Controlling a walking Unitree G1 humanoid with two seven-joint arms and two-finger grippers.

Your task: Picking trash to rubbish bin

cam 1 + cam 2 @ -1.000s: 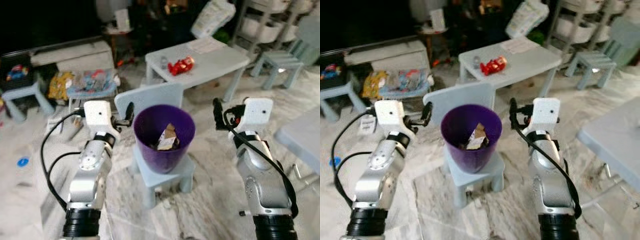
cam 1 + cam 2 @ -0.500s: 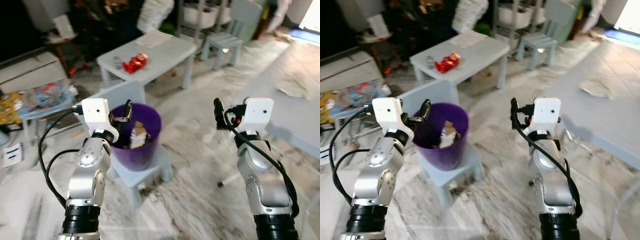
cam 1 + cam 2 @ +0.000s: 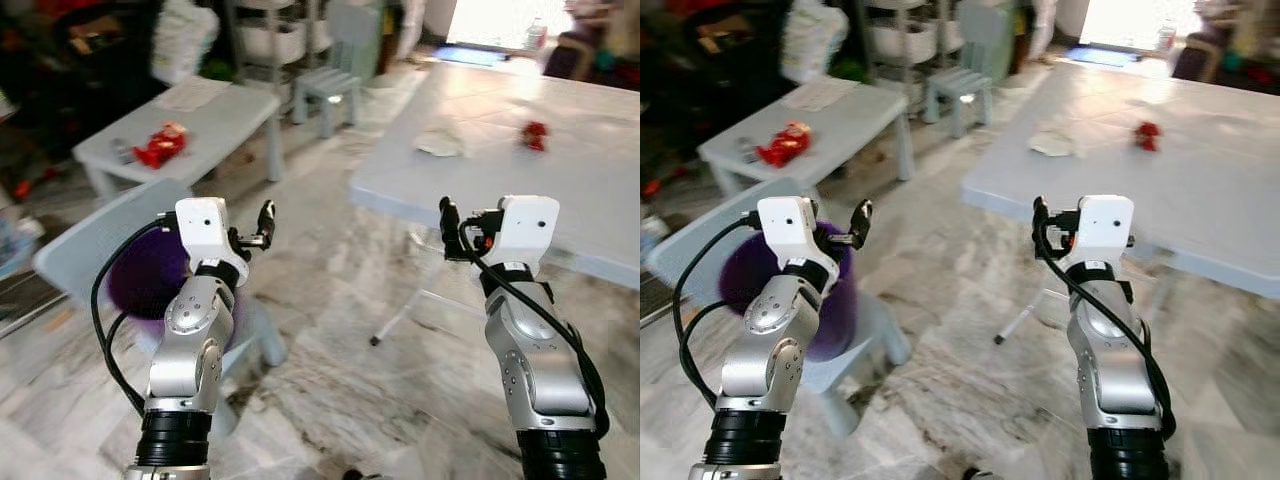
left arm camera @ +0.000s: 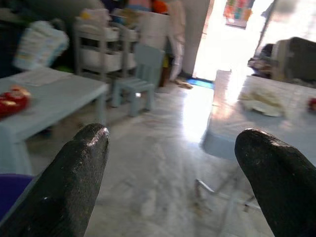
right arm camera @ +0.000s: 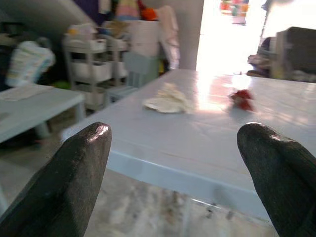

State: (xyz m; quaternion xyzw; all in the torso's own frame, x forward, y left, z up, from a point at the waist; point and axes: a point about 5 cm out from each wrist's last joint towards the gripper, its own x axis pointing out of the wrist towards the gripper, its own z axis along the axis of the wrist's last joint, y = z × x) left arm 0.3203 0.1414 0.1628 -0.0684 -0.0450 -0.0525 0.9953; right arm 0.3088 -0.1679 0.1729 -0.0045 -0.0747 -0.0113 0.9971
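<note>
The purple rubbish bin stands on a pale blue stool at the left, partly hidden behind my left arm. My left gripper is raised beside it, open and holding nothing. At the same height on the right, my right gripper is also open with nothing between its fingers, and it points at the big grey table. A crumpled white paper and a small red scrap lie on that table. A red wrapper lies on the small table at the back left.
A small blue chair and white shelves with bins stand at the back. The big table's thin metal leg slants down to the marble floor between my arms. A bright doorway lies beyond the table.
The whole view has swung to the right: the bin slid from the middle to the left edge and the big grey table came into sight. Both arms hold the same raised pose.
</note>
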